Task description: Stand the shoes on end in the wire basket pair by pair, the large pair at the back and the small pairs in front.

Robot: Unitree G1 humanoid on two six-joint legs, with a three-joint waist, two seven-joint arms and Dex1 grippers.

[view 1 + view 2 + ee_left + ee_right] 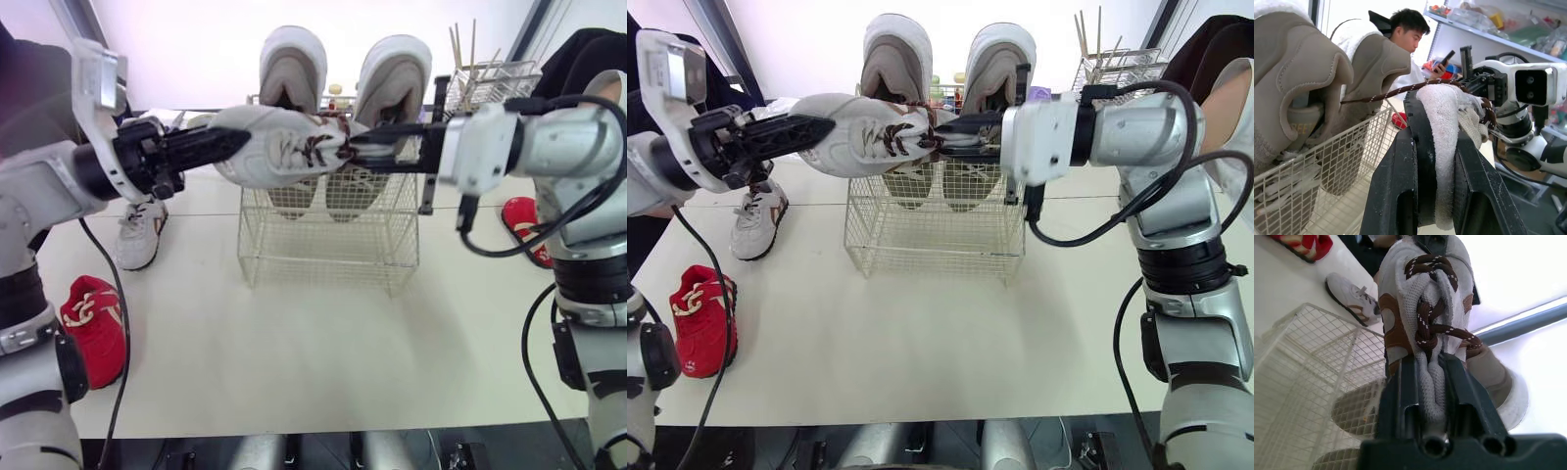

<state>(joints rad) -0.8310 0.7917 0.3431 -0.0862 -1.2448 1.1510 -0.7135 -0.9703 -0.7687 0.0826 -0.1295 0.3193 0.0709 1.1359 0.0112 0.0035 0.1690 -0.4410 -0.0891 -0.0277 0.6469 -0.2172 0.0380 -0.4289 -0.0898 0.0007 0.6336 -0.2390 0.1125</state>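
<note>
A small white shoe with brown laces (279,147) hangs level above the wire basket (328,250), held from both ends. My left gripper (230,145) is shut on its edge, white fabric squeezed between the black fingers (1415,161). My right gripper (367,147) is shut on the tongue just below the knotted laces (1432,328). The large grey pair (292,69) stands on end at the back of the basket, heels up. The matching white shoe (140,233) lies on the table to the left of the basket.
One red shoe (91,313) lies near the table's front left edge and another (524,220) sits to the right behind my right arm. A wire rack with sticks (495,78) stands at the back right. A person (1410,34) sits beyond the table.
</note>
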